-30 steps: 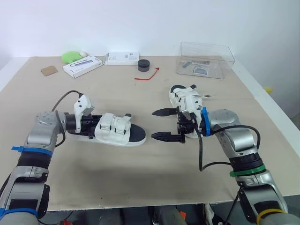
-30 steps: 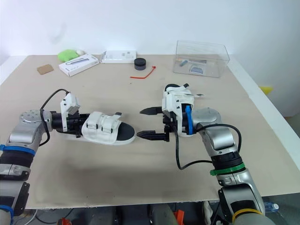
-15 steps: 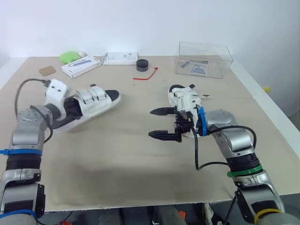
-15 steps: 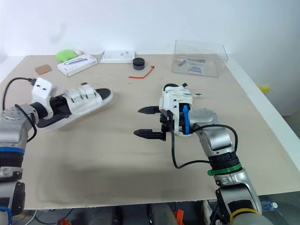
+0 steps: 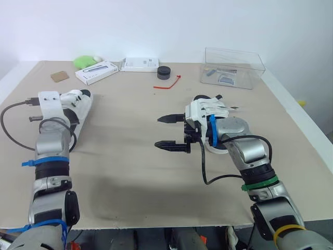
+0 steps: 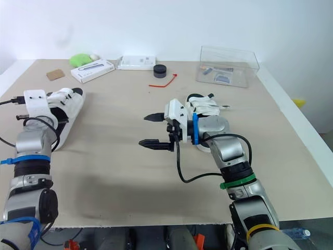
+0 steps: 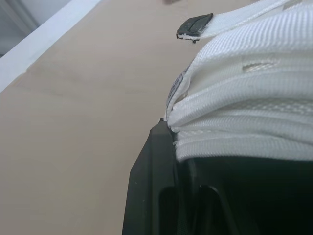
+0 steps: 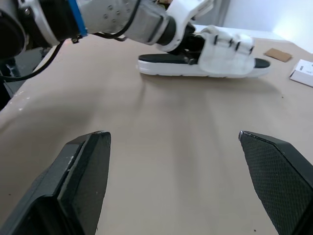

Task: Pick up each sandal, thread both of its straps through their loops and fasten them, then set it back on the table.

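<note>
And the first sandal is way out at 9 o'clock on the beige, cloth-like counter now, with a chunky white sole, a black footbed and two broad white straps of ribbed woven webbing arched across it. A second ago it lay near the middle, toe aimed at the right gripper. Half a second ago it was swinging up and away, and here it sits lengthwise with its toe toward 12 o'clock. Whether the sole is touching the counter or just above it, I can't tell. The left gripper has its jaws closed at the rear edge of the straps, and the wrist view shows one smooth black finger pressed right against the webbing. Over at the centre, the right gripper hangs just as it did before, jaws spread wide with nothing between them. Its tapered, textured black fingers point toward 9 o'clock above bare counter. Just behind that wrist, at about 3 o'clock, the second sandal lies flat with its white straps bunched and one loose end sticking out. At the far edge there's a clear, hard-sided plastic box at 1 o'clock. A thin red cord and a small black disc sit at 12, with flat white boxes at 11.
</note>
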Controlling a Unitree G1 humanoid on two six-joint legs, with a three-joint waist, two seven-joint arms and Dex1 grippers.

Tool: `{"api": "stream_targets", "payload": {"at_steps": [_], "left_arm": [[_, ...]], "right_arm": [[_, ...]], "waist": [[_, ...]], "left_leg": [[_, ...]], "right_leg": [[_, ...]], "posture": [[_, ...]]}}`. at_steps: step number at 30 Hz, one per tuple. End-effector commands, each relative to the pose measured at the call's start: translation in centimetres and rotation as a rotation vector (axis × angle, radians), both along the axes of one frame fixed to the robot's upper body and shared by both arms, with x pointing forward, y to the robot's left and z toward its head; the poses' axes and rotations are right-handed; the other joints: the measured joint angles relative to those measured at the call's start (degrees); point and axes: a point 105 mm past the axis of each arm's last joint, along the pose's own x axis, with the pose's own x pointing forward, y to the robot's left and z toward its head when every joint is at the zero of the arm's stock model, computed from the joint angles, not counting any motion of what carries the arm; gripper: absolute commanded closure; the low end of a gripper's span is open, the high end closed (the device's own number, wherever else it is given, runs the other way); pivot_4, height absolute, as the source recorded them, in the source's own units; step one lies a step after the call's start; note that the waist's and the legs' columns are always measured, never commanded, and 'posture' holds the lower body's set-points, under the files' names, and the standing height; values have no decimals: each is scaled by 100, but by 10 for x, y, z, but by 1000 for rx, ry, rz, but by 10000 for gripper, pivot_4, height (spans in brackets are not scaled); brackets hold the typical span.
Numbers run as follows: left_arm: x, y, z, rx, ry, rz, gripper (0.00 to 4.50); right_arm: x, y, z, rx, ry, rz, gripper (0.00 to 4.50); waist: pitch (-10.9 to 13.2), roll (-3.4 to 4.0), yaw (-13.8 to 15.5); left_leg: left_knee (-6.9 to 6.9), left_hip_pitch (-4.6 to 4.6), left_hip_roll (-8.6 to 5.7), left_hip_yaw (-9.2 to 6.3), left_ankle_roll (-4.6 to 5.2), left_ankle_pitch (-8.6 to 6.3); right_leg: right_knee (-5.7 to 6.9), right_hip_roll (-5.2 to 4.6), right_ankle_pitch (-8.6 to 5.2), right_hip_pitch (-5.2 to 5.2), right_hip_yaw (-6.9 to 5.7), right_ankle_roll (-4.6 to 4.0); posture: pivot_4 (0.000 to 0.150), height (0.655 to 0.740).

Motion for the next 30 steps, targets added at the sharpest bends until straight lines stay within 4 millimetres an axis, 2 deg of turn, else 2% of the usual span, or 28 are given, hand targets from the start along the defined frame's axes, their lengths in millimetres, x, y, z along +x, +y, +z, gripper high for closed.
{"api": "stream_targets", "payload": {"at_steps": [1,5,9,12,15,19,23,26,30], "left_arm": [[14,-9,22,45,-56,-42,44924],[20,-16,11,56,6,-107,44924],[19,-21,12,32,-19,-141,30353],[14,-22,14,30,-25,-161,14308],[2,-25,15,31,-46,-206,641],[-23,-27,14,51,-58,-244,641],[-50,-34,12,33,-76,-308,641],[-74,-49,32,15,-199,-447,641],[-94,-73,40,13,-228,-668,641]], "right_arm": [[2,3,13,10,-56,2,0],[7,-4,13,4,-52,-37,0],[11,-7,13,14,-41,-65,0],[13,-9,16,48,-10,-85,0],[17,-10,26,141,90,-114,0],[20,-12,33,206,166,-133,0],[22,-15,32,184,150,-146,0],[23,-21,27,147,111,-148,0],[11,-41,12,73,4,-117,0]], "waist": [[0,0,-2],[0,0,-2],[0,0,3],[0,0,-7],[0,0,-20],[0,0,-33],[0,1,-22],[0,0,-23],[0,0,-2]], "left_leg": [[2,0,-2,-1,0,0],[2,0,-3,-2,0,0],[2,0,-3,-2,-3,2],[3,0,-2,-1,-3,2],[3,0,-1,-3,-3,2],[2,2,3,-2,-4,2],[3,3,3,-3,-4,3],[6,3,2,-5,-4,3],[6,2,-2,-6,-4,3]], "right_leg": [[0,0,0,0,-3,0],[1,1,0,0,-4,0],[3,0,1,0,-3,-1],[3,1,1,0,-1,-1],[4,1,1,0,0,-1],[6,-4,3,0,4,-5],[7,-5,4,1,7,-6],[7,-4,4,2,5,-5],[2,-2,0,8,3,0]], "posture": [[1500,7261],[1500,7261],[1500,7261],[1500,7261],[1500,7261],[1500,7261],[1500,7261],[1500,7261],[1500,7261]]}}
